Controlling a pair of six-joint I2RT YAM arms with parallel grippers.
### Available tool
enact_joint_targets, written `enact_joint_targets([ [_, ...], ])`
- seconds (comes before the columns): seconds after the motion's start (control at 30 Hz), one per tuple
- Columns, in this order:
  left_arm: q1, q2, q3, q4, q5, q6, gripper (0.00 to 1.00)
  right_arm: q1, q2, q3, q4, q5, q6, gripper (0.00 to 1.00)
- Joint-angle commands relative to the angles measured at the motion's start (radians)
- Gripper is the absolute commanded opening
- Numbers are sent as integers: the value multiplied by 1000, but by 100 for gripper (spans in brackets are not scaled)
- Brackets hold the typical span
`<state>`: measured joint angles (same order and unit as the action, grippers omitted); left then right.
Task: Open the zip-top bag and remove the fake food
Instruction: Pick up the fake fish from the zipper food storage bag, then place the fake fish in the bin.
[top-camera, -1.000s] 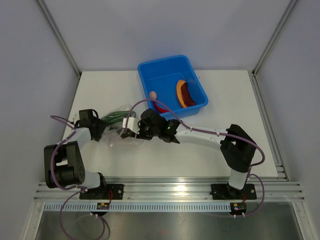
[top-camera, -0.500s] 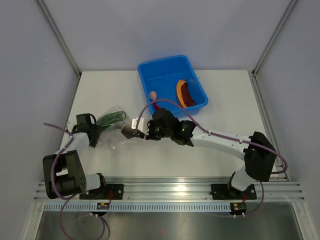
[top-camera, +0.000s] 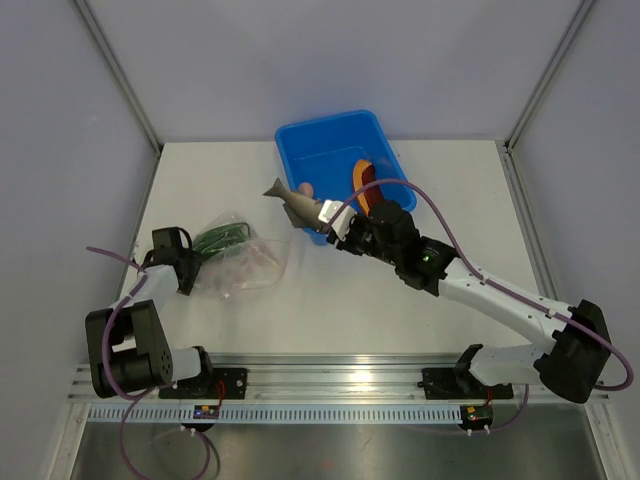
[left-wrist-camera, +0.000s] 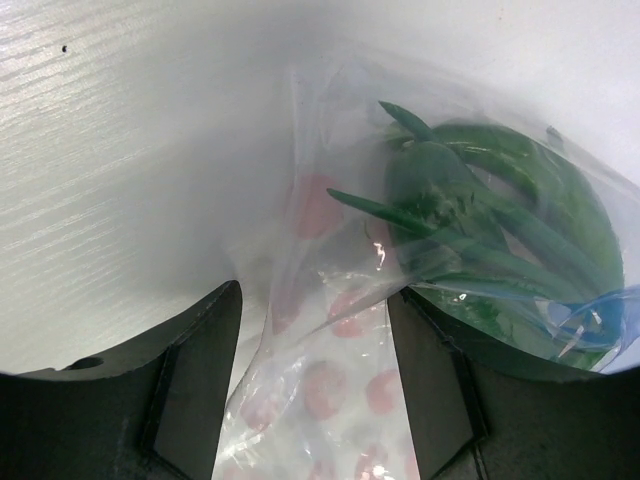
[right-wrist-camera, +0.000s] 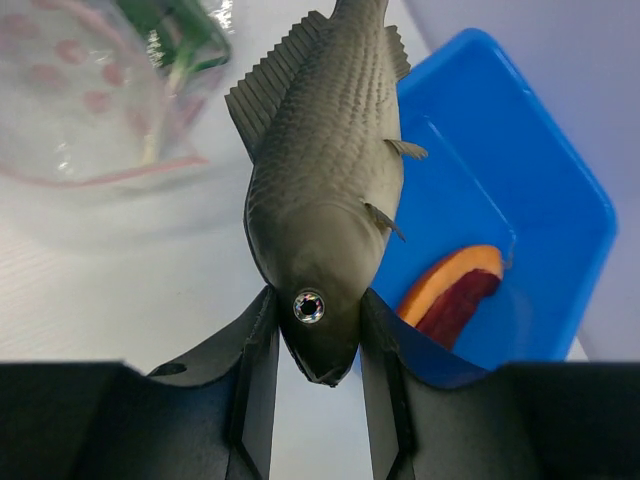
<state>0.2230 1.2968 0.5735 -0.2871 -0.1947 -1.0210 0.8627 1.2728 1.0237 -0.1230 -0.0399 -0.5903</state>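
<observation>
**The zip-top bag lies on the left, and the fish is out**

The zip-top bag (top-camera: 238, 262) (left-wrist-camera: 330, 340) (right-wrist-camera: 80, 90) lies flat on the white bench (top-camera: 450, 200), on the left side. It is clear and crinkly, with pink spots on it. Its pink zip strip (right-wrist-camera: 110, 175) runs along the edge that faces the right arm. Some green fake food (top-camera: 222, 236) (left-wrist-camera: 480, 220) is inside the bag, at the far end (long, thin green pieces; I cannot tell which is which).

The left gripper (top-camera: 186, 268) (left-wrist-camera: 312, 300) is at the left end of the bag. Its two fingers are wide apart. A bit of the bag sits between them, but they are not squeezing it.

The right gripper (top-camera: 326, 214) (right-wrist-camera: 318, 340) has hold of the grey fish (top-camera: 297, 204) (right-wrist-camera: 320, 190). Its fingers are pressed on both sides of the fish's head, just by the eye. The fish's tail points away, to the far left. The fish is near the front left corner of the blue tub (top-camera: 300, 140) (right-wrist-camera: 560, 200), well apart from the bag.

Inside the tub lies an orange slice (top-camera: 360, 178) (right-wrist-camera: 455, 290) with a dark red side. A small pale egg (top-camera: 306, 187) shows just behind the fish, at the tub's left side.
</observation>
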Motion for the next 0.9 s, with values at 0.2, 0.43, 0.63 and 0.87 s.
enact_joint_targets([
  [0.2,9,9,-14,-18,-2,9,63,-54,43,-21,276,212,102,29],
  [0.43,9,1,-32,8,6,10,63,-152,210,70,328,337,162,25],
  [0.63,9,-2,-32,6,6,13,62,-241,334,113,381,342,193,20],
  [0.87,10,-10,-34,6,6,15,62,-336,445,180,346,255,241,19],
])
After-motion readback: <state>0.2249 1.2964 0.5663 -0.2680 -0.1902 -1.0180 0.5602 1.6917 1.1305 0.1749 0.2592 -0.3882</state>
